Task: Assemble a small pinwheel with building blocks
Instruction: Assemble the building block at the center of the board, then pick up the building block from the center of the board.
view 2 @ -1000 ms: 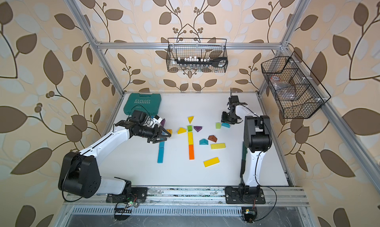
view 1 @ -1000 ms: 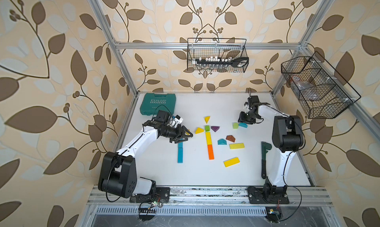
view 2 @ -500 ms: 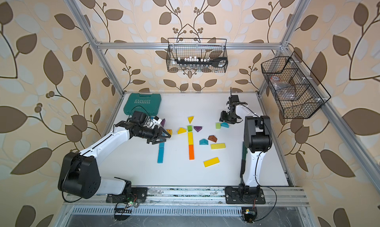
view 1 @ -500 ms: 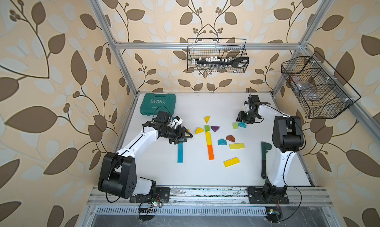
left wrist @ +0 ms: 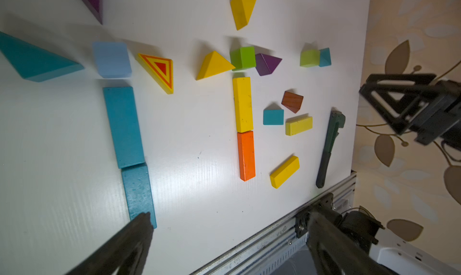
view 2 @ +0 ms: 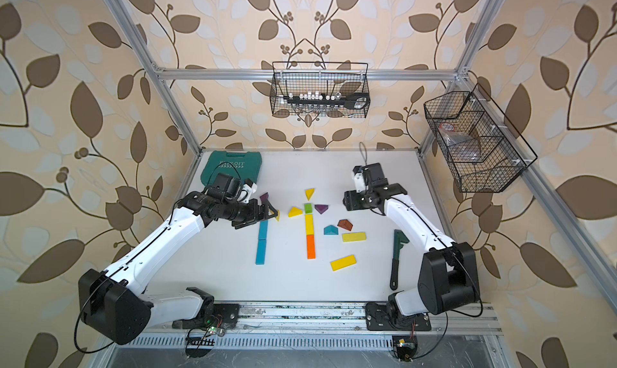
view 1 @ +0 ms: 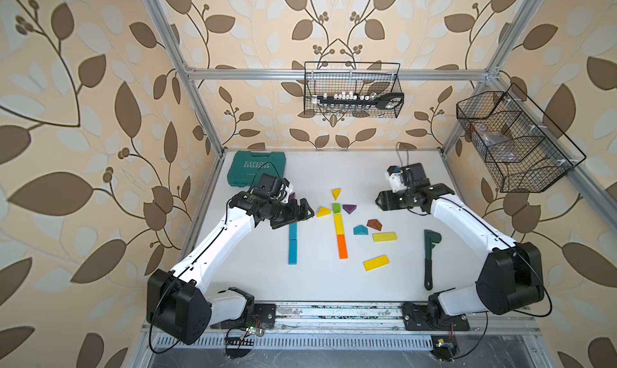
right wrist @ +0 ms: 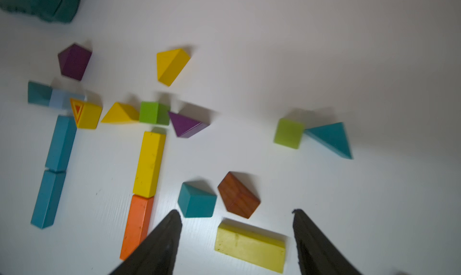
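The building blocks lie flat on the white table. A green cube point(view 1: 336, 208) has a yellow wedge point(view 1: 336, 193) behind it, a yellow wedge point(view 1: 323, 212) to its left and a purple wedge point(view 1: 349, 208) to its right. A yellow bar point(view 1: 338, 224) and an orange bar point(view 1: 342, 246) run forward from it. Two teal bars point(view 1: 292, 243) lie end to end at the left. My left gripper point(view 1: 307, 211) hovers open and empty over a pale blue cube point(left wrist: 112, 59) and a striped triangle point(left wrist: 159, 71). My right gripper point(view 1: 380, 199) is open and empty above a lime cube point(right wrist: 288, 133) and a teal wedge point(right wrist: 331, 138).
Loose pieces lie right of the bars: a teal block point(view 1: 360, 230), a brown block point(view 1: 374, 224) and two yellow bars point(view 1: 384, 237) point(view 1: 376, 262). A dark green wrench point(view 1: 429, 256) lies at the right. A teal tool case point(view 1: 257, 167) sits at the back left.
Both grippers have opened, the left one wide. The right arm has shifted, and its gripper now covers the lime cube and teal wedge that showed beside it before.
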